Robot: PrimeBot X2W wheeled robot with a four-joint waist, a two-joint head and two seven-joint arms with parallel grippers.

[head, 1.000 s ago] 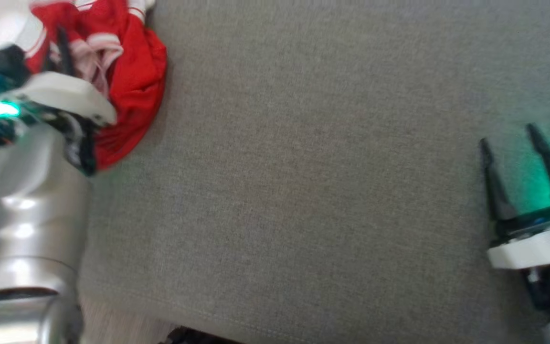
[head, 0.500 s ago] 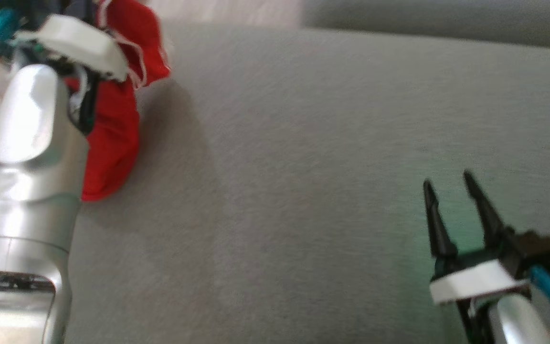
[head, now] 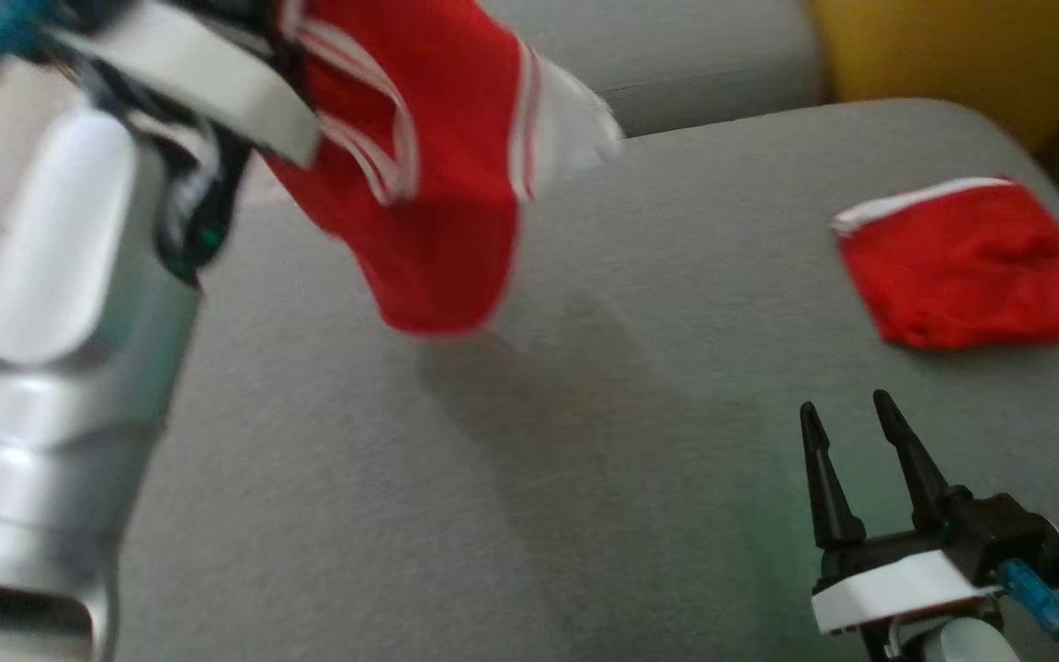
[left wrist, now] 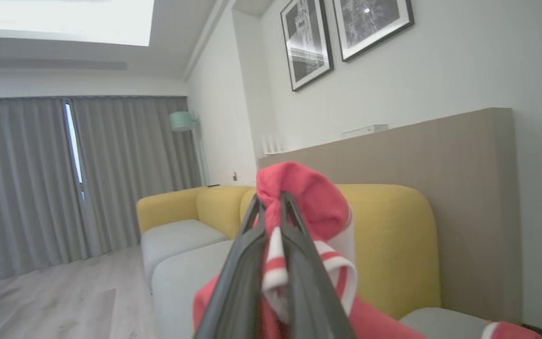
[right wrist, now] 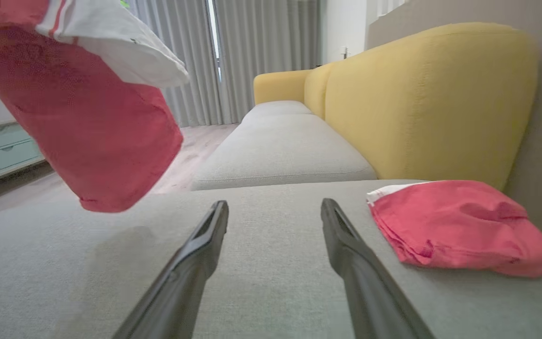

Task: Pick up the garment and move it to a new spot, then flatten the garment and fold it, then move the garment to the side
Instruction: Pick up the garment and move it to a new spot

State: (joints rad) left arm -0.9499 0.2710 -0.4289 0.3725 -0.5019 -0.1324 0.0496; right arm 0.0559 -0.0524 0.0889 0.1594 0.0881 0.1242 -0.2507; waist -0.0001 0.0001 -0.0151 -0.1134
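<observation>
1. Left end effector (left wrist: pixel 271 197): raised at the left of the sofa, its 2 dark fingers clamped together on a bunched fold of the garment. The silver forearm (head: pixel 61 303) rises below it.

2. Garment (head: pixel 428 184): red with white stripes and a white panel. It hangs from the left end effector, clear of the seat, with its lowest edge above the grey seat cushion (head: pixel 493 478) and its shadow on the fabric beneath.

3. Right end effector (head: pixel 845 405): low over the near right part of the cushion, fingers apart, nothing between them.

4. Folded red cloth (head: pixel 957 267): 1 piece with a white edge, lying flat on the cushion's far right corner, just beyond the right end effector and apart from it.

5. Yellow backrest (right wrist: pixel 431 94): behind the seat.

6. Grey curtains (left wrist: pixel 64 179), 1 pale green lamp (left wrist: pixel 181 121) and 2 framed pictures (left wrist: pixel 306 42) on the wall.
</observation>
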